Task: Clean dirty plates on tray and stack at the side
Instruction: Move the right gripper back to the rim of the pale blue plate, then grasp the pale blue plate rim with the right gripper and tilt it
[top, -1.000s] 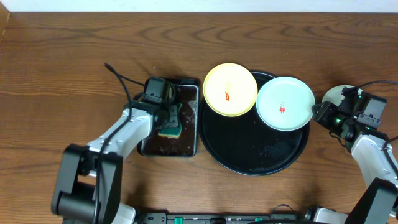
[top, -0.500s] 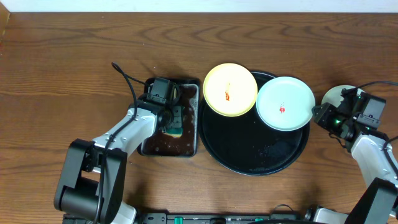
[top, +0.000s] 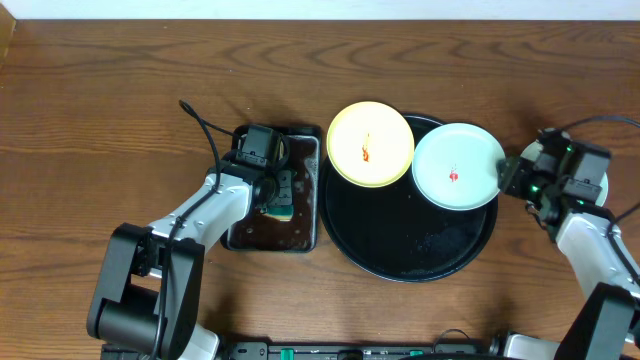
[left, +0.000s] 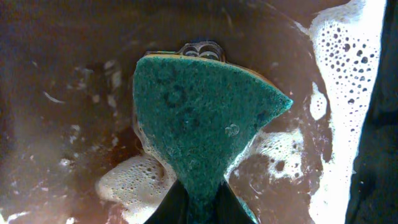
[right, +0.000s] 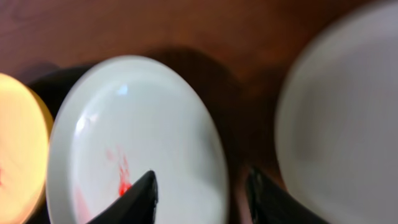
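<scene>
The pale yellow plate leans on the far left rim of the round black tray. A pale blue-white plate with a red smear lies on the tray's right rim and also shows in the right wrist view. My right gripper is open, and its fingers straddle that plate's right edge. A second pale plate lies on the table just right of it, mostly hidden under my right arm from overhead. My left gripper is shut on the green sponge in soapy water.
The small rectangular black tray holds brown water and white foam, left of the round tray. A black cable runs along my left arm.
My right gripper has moved slightly forward at the blue-white plate's right edge. My left gripper shifted slightly over the sponge tray and now holds the sponge.
</scene>
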